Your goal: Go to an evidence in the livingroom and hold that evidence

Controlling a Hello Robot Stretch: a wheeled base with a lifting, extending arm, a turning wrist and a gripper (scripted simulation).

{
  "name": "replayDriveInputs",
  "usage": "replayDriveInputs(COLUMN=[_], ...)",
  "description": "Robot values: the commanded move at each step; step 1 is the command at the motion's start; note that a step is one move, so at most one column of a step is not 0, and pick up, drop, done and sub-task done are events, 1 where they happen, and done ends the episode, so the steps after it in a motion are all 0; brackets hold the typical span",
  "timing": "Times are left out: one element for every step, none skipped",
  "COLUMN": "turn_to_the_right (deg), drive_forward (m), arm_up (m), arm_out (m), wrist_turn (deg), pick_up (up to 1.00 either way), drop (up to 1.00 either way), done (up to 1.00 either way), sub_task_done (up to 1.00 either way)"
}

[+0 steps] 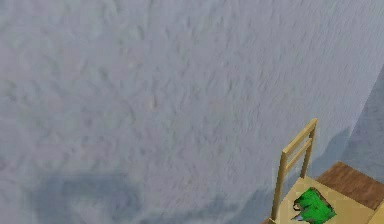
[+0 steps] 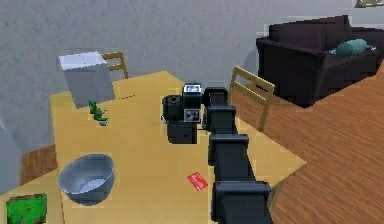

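Grey wall (image 1: 150, 90) dead ahead, and a wooden chair (image 1: 298, 160) at the forward view's right with a green thing (image 1: 313, 207) on its seat. Arm side, left to right: a similar green patch (image 2: 30, 208) at the bottom corner. On the wooden table (image 2: 140, 150) sit a grey bowl (image 2: 87, 177), a white box (image 2: 83, 72) and a small green plant (image 2: 98, 112). Next comes the gripper (image 2: 175, 122) out over the tabletop, with a red card (image 2: 197, 181) lying flat just left of the arm (image 2: 235, 165). A second chair (image 2: 252, 92) stands at the far table edge, and a dark sofa (image 2: 320, 50) with a teal cushion (image 2: 350, 47) sits well apart at right. My read: drive-up looks done and the arm is extended, so I'm in the reach phase. I can't tell which item is the evidence; the red card is my best guess. I can't tell jaw state or whether anything is held. Left to do: confirm target, grasp, lift clear.
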Motion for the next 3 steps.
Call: replayDriveInputs(turn_to_the_right=[0.0, 0.0, 0.0], drive_forward=[0.00, 0.00, 0.00], arm_up=[0.00, -0.30, 0.00], arm_out=[0.00, 0.00, 0.00], wrist_turn=[15.0, 0.0, 0.0], pick_up=[0.00, 0.00, 1.00], drop=[0.00, 0.00, 0.00], done=[0.00, 0.00, 0.00], sub_task_done=[0.00, 0.00, 0.00])
